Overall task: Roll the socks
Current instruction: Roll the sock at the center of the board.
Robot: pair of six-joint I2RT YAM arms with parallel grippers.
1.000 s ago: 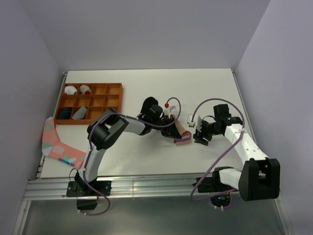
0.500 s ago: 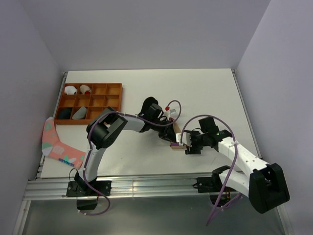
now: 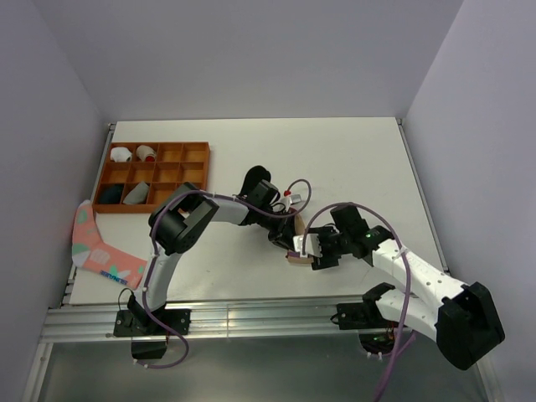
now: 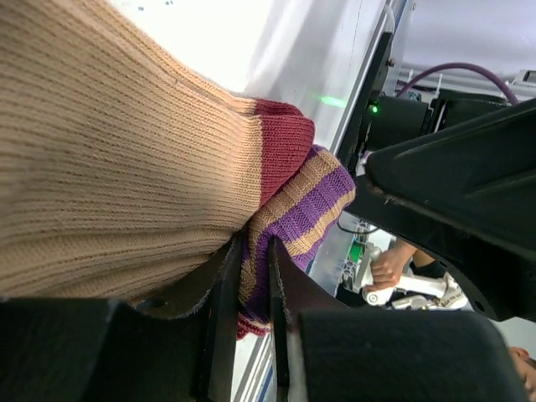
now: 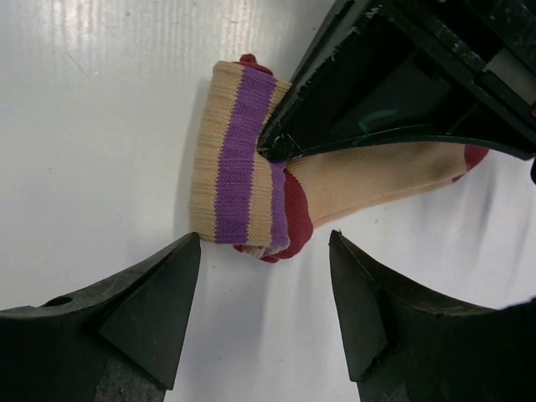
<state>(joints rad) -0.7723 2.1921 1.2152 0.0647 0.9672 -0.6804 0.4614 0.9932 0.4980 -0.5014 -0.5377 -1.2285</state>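
The tan sock (image 3: 299, 243) with maroon toe and purple stripes lies folded on the white table near the middle. My left gripper (image 3: 283, 238) is shut on its purple-striped cuff (image 4: 293, 209), the folded end pinched between the jaws. In the right wrist view the folded sock (image 5: 243, 163) lies just above my right gripper (image 5: 266, 251), which is open with a fingertip on each side below the fold, not touching it. In the top view the right gripper (image 3: 311, 249) sits right beside the sock. The black sock is not visible as a loose sock.
An orange compartment tray (image 3: 155, 176) at the back left holds small white, grey and dark rolled bundles. A pink sock with teal spots (image 3: 99, 251) lies at the table's left edge. Purple cables loop over both arms near the sock.
My right gripper has moved left and nearer, from beside the sock's right end to right up against the folded end. The left gripper has shifted the sock slightly toward the near edge.
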